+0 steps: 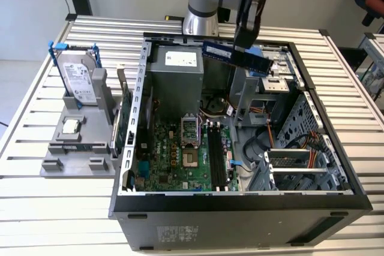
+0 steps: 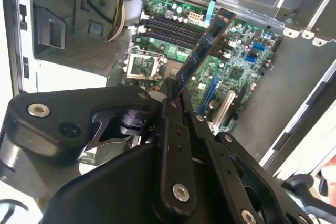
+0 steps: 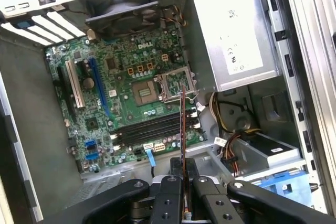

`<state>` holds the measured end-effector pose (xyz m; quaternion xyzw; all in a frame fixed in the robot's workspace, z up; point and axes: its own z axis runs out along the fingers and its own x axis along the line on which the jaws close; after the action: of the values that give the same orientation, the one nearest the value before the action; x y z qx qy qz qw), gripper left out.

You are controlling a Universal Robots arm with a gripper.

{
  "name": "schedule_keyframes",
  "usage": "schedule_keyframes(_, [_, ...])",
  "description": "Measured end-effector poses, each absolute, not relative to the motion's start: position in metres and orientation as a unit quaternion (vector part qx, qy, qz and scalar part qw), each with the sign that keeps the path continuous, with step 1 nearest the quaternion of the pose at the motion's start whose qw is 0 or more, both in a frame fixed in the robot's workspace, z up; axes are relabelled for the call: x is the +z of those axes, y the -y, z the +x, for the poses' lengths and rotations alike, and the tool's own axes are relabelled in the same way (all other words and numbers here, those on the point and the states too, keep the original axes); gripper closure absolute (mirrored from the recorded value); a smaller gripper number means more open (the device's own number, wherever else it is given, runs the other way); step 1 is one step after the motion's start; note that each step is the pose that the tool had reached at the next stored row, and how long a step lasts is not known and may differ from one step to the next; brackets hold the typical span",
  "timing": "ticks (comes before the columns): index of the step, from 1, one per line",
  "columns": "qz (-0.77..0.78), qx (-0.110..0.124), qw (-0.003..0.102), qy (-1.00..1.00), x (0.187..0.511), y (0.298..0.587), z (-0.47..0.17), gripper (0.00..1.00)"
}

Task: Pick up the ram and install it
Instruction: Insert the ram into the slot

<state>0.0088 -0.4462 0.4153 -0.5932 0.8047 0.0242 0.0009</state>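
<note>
Exterior view, read from its left: a grey stand point(image 1: 72, 148) carrying a silver hard drive point(image 1: 78, 79) is set on the table point(image 1: 54, 208) just beside the computer case point(image 1: 240, 220), and a green expansion card point(image 1: 126, 118) is stood upright between the stand and the case wall. Inside the case the motherboard point(image 1: 180, 154) is laid flat, with the power supply point(image 1: 177, 76) at the end of the case nearest the arm's base and the black memory slots point(image 1: 217, 157) about mid-case.

Above that same end of the case, the ram point(image 1: 219, 51) is held in the air by the gripper point(image 1: 245, 49), whose fingers are closed on it, well apart from the slots. In the second wrist view the ram point(image 2: 205, 48) is seen jutting out of the gripper point(image 2: 172, 90) at a slant over the board; in the first wrist view it is seen edge-on point(image 3: 182, 129).

Trouble is most likely at seating. If the stick is brought down tilted or off the slot's line, it could be jammed or its contacts scraped. Because it is gripped only by its broad faces, it could be twisted or slipped under a push. The loose cables point(image 1: 259, 147) inside the case could also be snagged on the way down.
</note>
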Motion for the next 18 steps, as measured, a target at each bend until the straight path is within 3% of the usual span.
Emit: schedule_keyframes(18, [-0.49, 0.024, 0.004, -0.871, 0.4153, 0.4462, 0.0088, 1.0])
